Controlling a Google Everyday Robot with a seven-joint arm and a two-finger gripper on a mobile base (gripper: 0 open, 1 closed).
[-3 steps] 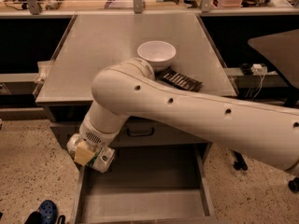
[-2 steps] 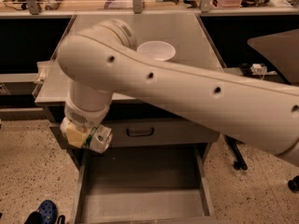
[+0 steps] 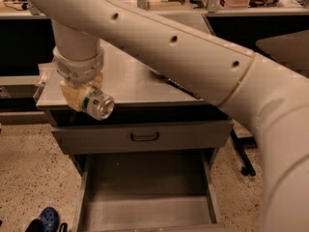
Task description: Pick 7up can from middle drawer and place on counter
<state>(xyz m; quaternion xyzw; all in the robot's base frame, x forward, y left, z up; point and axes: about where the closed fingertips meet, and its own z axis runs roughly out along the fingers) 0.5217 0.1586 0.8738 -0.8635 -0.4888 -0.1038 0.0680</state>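
Note:
My gripper (image 3: 86, 98) hangs at the front left corner of the counter (image 3: 130, 83), level with its front edge, and is shut on the 7up can (image 3: 98, 105). The can lies on its side in the fingers, its shiny silver end facing forward and to the right. The middle drawer (image 3: 147, 190) is pulled out below, its flat grey floor bare. My big white arm crosses the view from the right and hides much of the counter top.
The shut grey drawer front with a black handle (image 3: 144, 137) sits above the open drawer. A dark flat object (image 3: 181, 88) lies on the counter beside my arm. A blue shoe (image 3: 48, 219) is on the speckled floor at lower left. Workbenches stand behind.
My gripper has risen with the can from in front of the drawers to the counter's front left corner. My arm has swung up and now hides the white bowl.

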